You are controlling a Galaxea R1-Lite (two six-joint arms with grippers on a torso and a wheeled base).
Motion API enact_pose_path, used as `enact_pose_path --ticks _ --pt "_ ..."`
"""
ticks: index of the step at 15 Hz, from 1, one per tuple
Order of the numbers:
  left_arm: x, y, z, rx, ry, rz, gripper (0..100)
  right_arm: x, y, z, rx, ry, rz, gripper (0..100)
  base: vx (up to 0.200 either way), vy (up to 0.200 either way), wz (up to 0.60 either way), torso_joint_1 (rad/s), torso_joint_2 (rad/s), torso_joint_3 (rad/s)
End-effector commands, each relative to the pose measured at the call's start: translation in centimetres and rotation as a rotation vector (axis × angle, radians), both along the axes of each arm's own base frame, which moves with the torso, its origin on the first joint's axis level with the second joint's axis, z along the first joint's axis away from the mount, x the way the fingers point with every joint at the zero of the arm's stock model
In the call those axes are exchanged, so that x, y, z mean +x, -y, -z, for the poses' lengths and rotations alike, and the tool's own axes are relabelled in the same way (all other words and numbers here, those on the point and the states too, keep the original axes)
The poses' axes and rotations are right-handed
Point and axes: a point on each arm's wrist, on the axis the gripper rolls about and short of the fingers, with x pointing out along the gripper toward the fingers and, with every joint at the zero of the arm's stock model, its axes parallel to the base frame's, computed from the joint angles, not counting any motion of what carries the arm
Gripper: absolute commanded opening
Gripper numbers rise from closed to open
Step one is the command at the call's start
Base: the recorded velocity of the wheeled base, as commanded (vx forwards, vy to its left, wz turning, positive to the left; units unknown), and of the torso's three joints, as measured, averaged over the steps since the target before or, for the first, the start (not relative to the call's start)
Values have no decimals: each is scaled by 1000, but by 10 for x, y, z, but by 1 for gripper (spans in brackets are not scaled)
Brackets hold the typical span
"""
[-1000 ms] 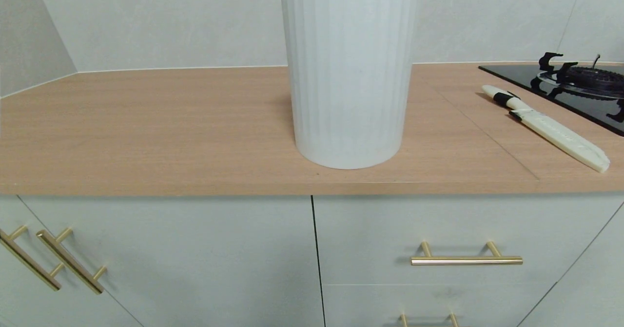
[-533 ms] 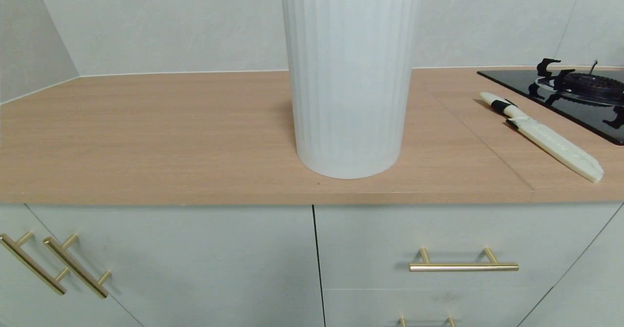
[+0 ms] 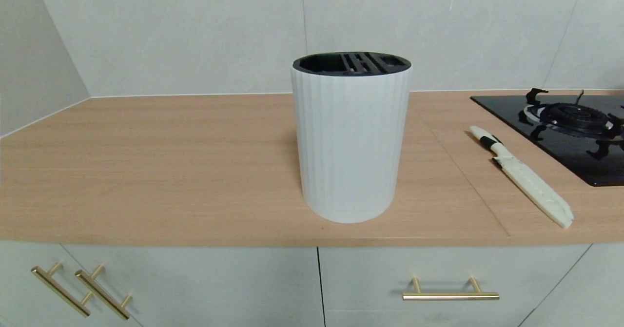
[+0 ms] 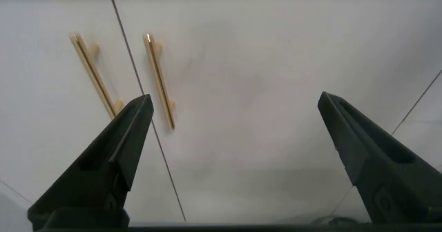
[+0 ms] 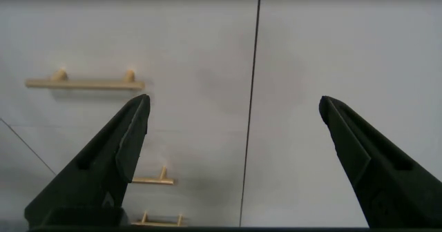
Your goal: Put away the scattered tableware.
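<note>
A cream knife [image 3: 521, 178] with a black band on its handle lies flat on the wooden counter [image 3: 146, 171] at the right, blade toward the front edge. A tall white ribbed knife holder [image 3: 351, 142] with a black slotted top stands upright in the counter's middle, near the front. My left gripper [image 4: 235, 132] is open, facing white cabinet doors with gold handles [image 4: 160, 80]. My right gripper [image 5: 235, 132] is open too, facing the drawer fronts and their gold handle [image 5: 86, 84]. Both hang below the counter with nothing between their fingers.
A black gas hob [image 3: 570, 127] with a burner grate sits at the far right, just beyond the knife. A tiled wall backs the counter. Cabinet doors [image 3: 78, 293] and drawers [image 3: 451, 295] with gold bar handles lie beneath.
The whole head view has shifted: the camera rose, so the holder's black slotted top now shows and the counter sits lower in the picture. Knife and holder have kept their places on the counter.
</note>
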Motion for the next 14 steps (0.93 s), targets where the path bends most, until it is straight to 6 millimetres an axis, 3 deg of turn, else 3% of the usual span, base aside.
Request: enact_pose_path --ticks 1,14 --pt "0 0 0 0 -1 -1 100 0 0 0 0 -1 -2 100 0 0 0 178 -471 -295" --pt "0 0 0 0 -1 -1 100 0 0 0 0 -1 0 100 0 0 0 209 -499 -289"
